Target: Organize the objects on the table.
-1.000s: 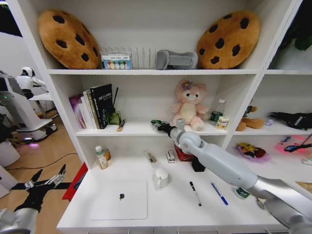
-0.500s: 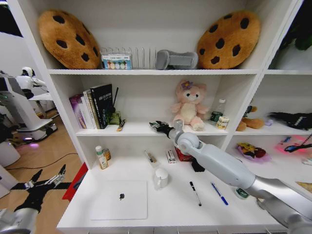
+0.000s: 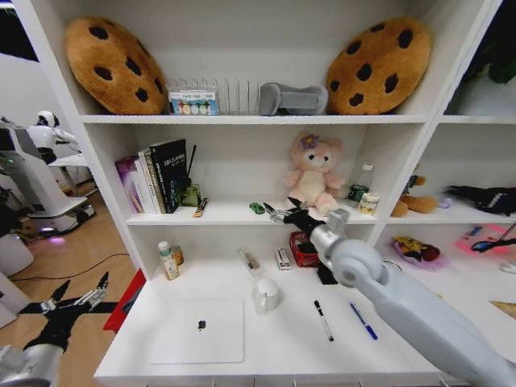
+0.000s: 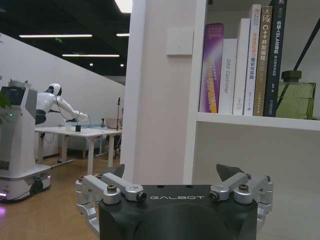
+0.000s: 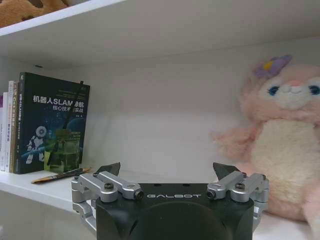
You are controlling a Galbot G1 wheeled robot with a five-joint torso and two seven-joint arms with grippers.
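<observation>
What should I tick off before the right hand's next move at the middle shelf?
1. Right hand empty: ok. Its jaws are open with nothing between them.
2. Green toy set down: ok. It lies on the middle shelf, apart from the hand.
3. Pink plush clear of the right arm: cannot tell. The arm passes close in front of it.
4. Black pen and blue pen tidied: not ok. Both lie loose on the table.
5. Laptop safe: ok. It is closed and flat on the table.
6. Left hand out of the way: ok. It is open, low beside the table's left end.
</observation>
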